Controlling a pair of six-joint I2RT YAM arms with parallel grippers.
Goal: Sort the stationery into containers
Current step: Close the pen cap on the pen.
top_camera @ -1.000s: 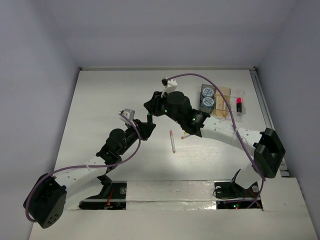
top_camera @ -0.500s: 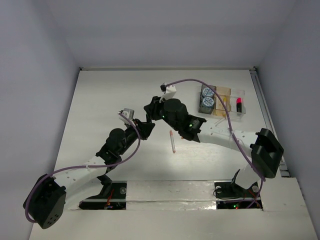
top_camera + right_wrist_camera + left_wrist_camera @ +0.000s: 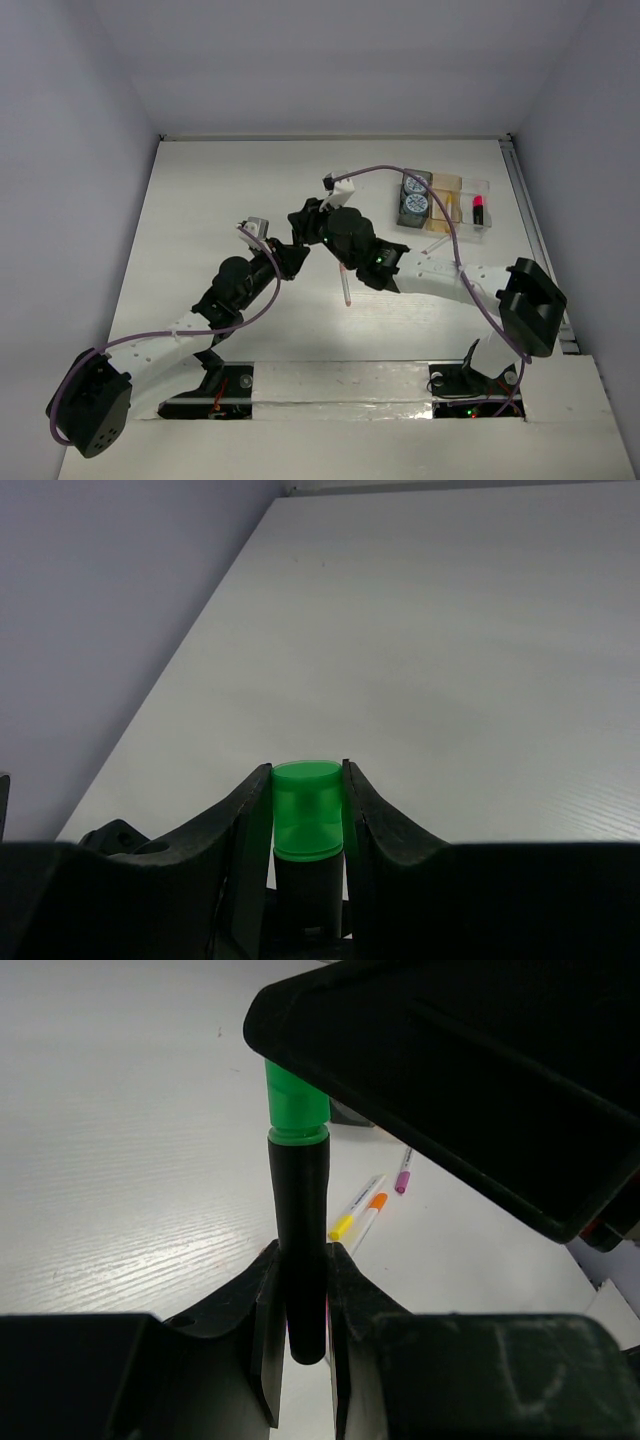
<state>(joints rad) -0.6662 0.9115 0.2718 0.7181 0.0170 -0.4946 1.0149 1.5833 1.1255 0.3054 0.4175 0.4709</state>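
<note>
Gripping green-capped highlighter (image 3: 298,1210) mid-table.

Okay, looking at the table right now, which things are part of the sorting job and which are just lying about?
Part of the job:
- green-capped highlighter, held by both grippers
- yellow pen, orange pen, purple pen
- pink-capped highlighter
- two blue-white rolls
- tray row

Just lying about:
- nothing I can make out; only the purple cables on the arms

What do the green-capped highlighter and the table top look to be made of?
Green-capped highlighter: probably plastic. The black barrel is smooth and semi-matte with a faint sheen; the green cap is opaque, evenly coloured and looks moulded. Table top: white, with fine parallel grain lines and a soft glare patch, so likely laminate or painted board; which one I cannot tell.
</note>
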